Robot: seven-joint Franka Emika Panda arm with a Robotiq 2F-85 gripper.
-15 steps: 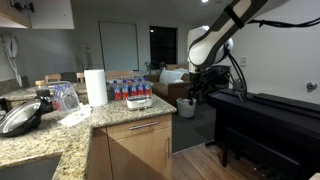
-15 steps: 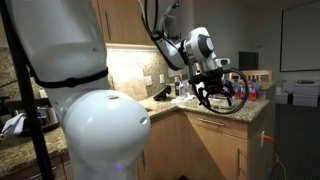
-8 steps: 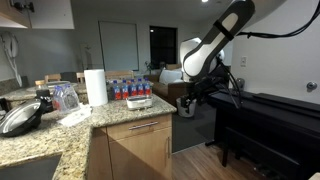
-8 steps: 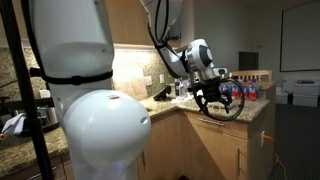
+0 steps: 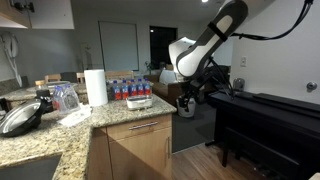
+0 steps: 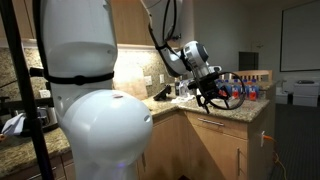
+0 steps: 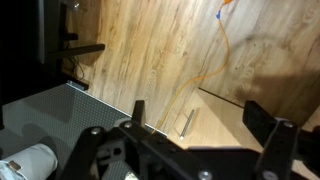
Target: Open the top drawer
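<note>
Kitchen scene: the drawer [image 5: 138, 129] is sitting shut, flush under the edge of the table [image 5: 60, 140] and directly above the taller cabinet door [image 5: 140, 158]. Its handle [image 5: 143, 127], a slim silver bar, is lying level across the middle of the drawer front.

Judged from here, the drawer is looking like a rigid wooden box on runners. It is likely sliding straight out, carrying some weight if anything is loaded inside. The smooth metal bar is probably the slippery part, so a loose hold risks skating off it. The sound place to take hold is looking like the middle of the bar, with one finger above and one below. That way the pull is running square to the drawer front and not twisting the drawer in its runners.

The tool [image 5: 190, 100] is hanging in the air up and to one side of the drawer, past the table's corner and touching nothing. In the wrist view its fingers [image 7: 137, 112] are spread wide with nothing between them and wood floor [image 7: 170, 50], grey carpet, an orange cord and the cabinet front beneath. Above the drawer, a paper roll [image 5: 96, 87] and a row of bottles [image 5: 125, 91] are standing on the table.
</note>
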